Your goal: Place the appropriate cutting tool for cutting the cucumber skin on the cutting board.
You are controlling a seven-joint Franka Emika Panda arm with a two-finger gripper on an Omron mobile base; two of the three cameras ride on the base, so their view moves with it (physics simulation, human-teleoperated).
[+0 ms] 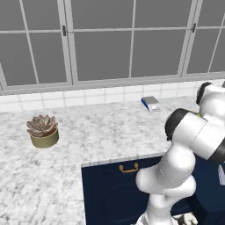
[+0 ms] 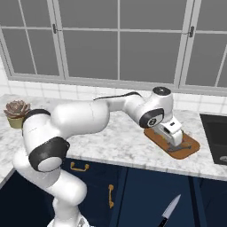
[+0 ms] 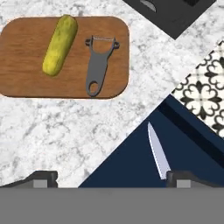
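In the hand view, the cutting board (image 3: 26, 57) is seen lying flat on the marbled surface (image 3: 57, 131), its long axis running left to right across the picture. On it the cucumber (image 3: 60, 44) lies slantwise, its upper end tipped toward the right, its lower end toward the left. Just beside it, apart from it, a grey peeler (image 3: 99, 65) rests on the board, blade end toward the top of the picture and looped handle toward the bottom, almost parallel to the cucumber. The cucumber is shown as a short yellow-green stick with rounded ends; the board is brown wood with rounded corners.

The fingers (image 3: 112, 178) are set wide apart at the two lower corners, with nothing between them. A knife (image 3: 157, 151) is seen below the surface edge, against the dark blue cabinet front (image 3: 183, 148), its blade pointing up and slightly left.

In the right base view, the gripper (image 2: 173, 135) hangs above the board (image 2: 188, 148), whose contents are hidden by the hand; the knife (image 2: 170, 212) appears low before the cabinets. The left base view gives a potted succulent (image 1: 42, 130) and, alone of the views, a blue-and-grey box (image 1: 150, 103) on the surface.
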